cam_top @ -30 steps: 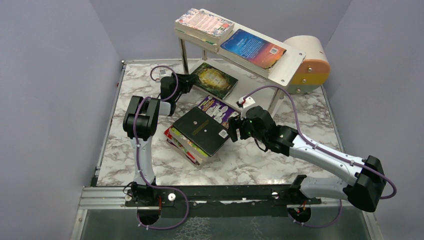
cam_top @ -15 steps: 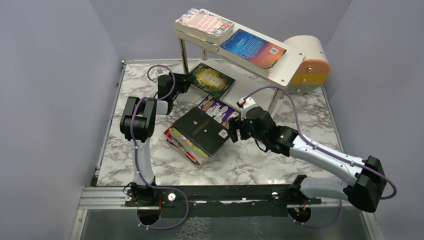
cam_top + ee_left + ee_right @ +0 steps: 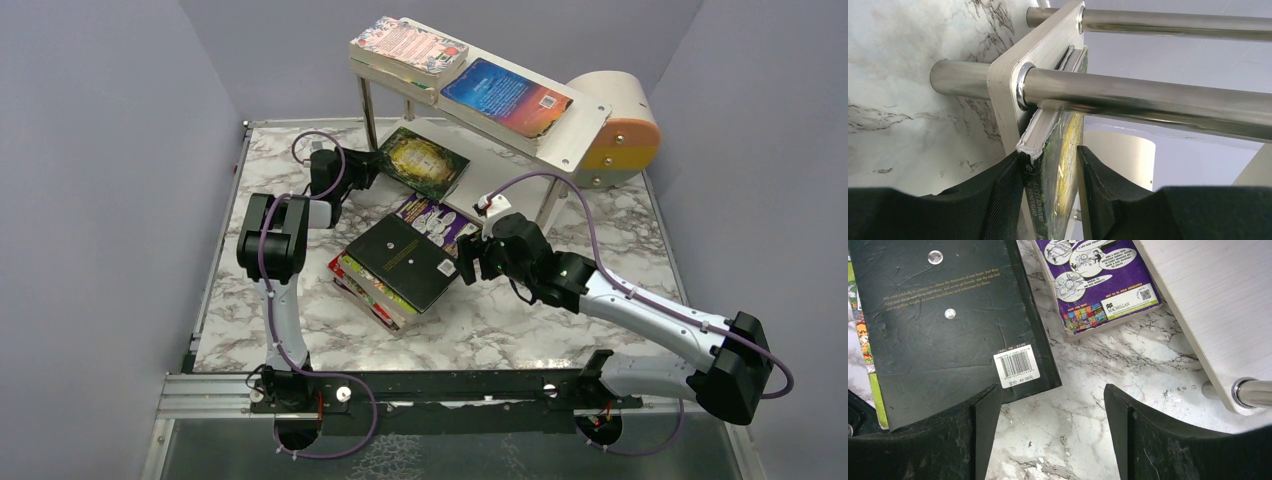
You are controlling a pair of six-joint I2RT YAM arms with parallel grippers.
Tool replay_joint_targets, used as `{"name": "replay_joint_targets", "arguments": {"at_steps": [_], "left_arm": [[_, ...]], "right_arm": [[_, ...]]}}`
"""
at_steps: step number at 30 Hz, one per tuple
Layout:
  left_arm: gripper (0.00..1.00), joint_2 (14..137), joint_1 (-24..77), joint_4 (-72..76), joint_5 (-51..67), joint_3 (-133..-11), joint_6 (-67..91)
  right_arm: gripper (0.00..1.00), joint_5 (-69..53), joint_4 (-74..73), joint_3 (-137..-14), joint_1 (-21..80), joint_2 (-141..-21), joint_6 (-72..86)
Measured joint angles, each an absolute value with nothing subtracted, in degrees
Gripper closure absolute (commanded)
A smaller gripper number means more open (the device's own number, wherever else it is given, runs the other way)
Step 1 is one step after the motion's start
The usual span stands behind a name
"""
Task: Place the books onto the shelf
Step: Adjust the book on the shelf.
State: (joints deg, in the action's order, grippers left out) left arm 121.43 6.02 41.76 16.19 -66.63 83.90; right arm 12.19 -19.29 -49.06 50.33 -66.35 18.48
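Straddling the green book lying on the lower board of the shelf at upper centre, the left gripper seems to be delivering it, clamped or loose unclear; the right gripper, jaws apart and empty, hovers by the black book, seemingly next

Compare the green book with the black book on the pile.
The green book rests on the shelf's lower board, between the left gripper's jaws; the black book tops the pile, ungripped. Green's cover has a gold picture; black's shows small text and a barcode sticker. Both lie flat.
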Motion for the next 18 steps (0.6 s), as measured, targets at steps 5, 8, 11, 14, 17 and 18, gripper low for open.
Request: {"name": "replay_joint_targets", "arguments": {"at_steps": [5,8,11,14,17,18], "left_arm": [[0.66,121.4,5.3,41.4,17.1,-66.5,83.4],[0.66,121.4,4.8,41.5,17.6,-66.2,83.2],[0.66,121.4,4.2,41.5,18.0,-65.6,82.9],[0.66,121.4,3.6,41.7,18.5,-64.4,82.5],[0.66,121.4,2.9,42.0,18.9,-63.1,82.1],[0.66,121.1,2.7,42.0,19.2,-62.7,81.8]], "right_arm": [[0.27,12.2,-19.3,-49.0,50.3,-66.3,18.8],[0.27,12.2,-19.3,-49.0,50.3,-66.3,18.9],[0.27,12.2,-19.3,-49.1,50.3,-66.4,18.9],[0.27,12.2,-19.3,-49.0,50.3,-66.4,18.9],[0.27,12.1,-19.3,-49.0,50.3,-66.4,18.9],[0.27,12.1,-19.3,-49.0,50.3,-66.5,18.9]]}}
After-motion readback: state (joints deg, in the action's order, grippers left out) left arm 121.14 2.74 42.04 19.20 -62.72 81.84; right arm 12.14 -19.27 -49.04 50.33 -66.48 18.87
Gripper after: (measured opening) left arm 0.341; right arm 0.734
